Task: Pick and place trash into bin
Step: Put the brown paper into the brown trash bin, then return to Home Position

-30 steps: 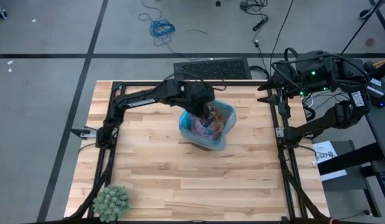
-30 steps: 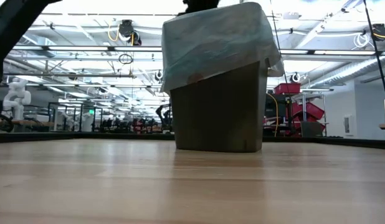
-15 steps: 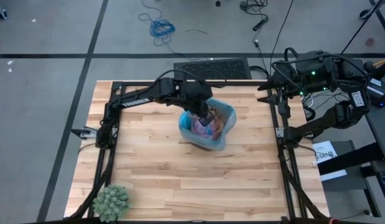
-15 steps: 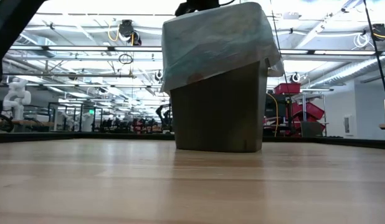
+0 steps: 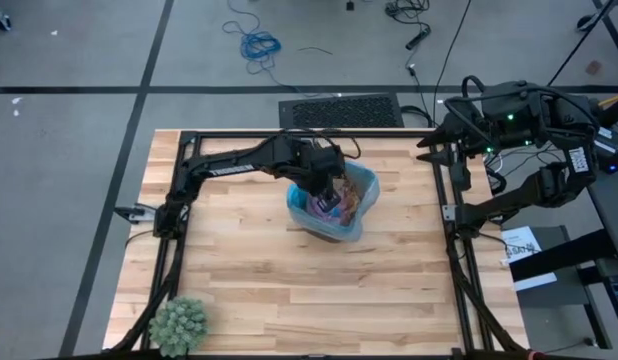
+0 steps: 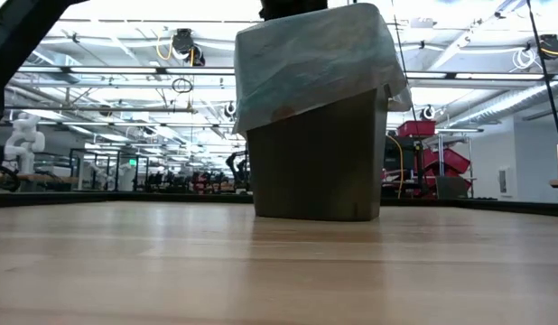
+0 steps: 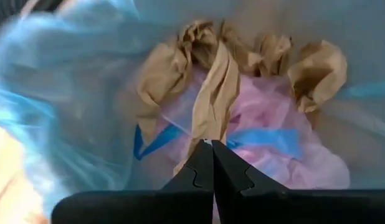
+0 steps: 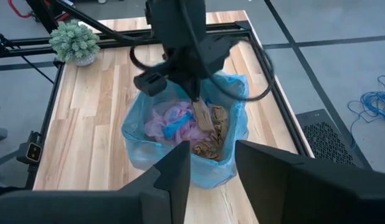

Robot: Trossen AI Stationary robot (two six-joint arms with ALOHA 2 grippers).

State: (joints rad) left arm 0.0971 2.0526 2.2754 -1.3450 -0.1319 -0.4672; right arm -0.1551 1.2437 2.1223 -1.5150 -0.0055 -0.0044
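1. High view: left gripper down inside the bin, near the middle of the tabletop. Right gripper parked off the right far corner, well apart. Green plant at the near left corner, not trash.
2. Low view: bin upright, blue bag draped over the rim. Risk if the arm pushes sideways: bin tipped or slid.
3. Left wrist view: fingers pressed together on a strip of brown paper, above the pink mesh and more brown wads. Risk: without opening, paper lifted back out on withdrawal; also blue string or bag snagged.
4. Right wrist view: own fingers part open, holding nothing. Trash visible inside the bin.
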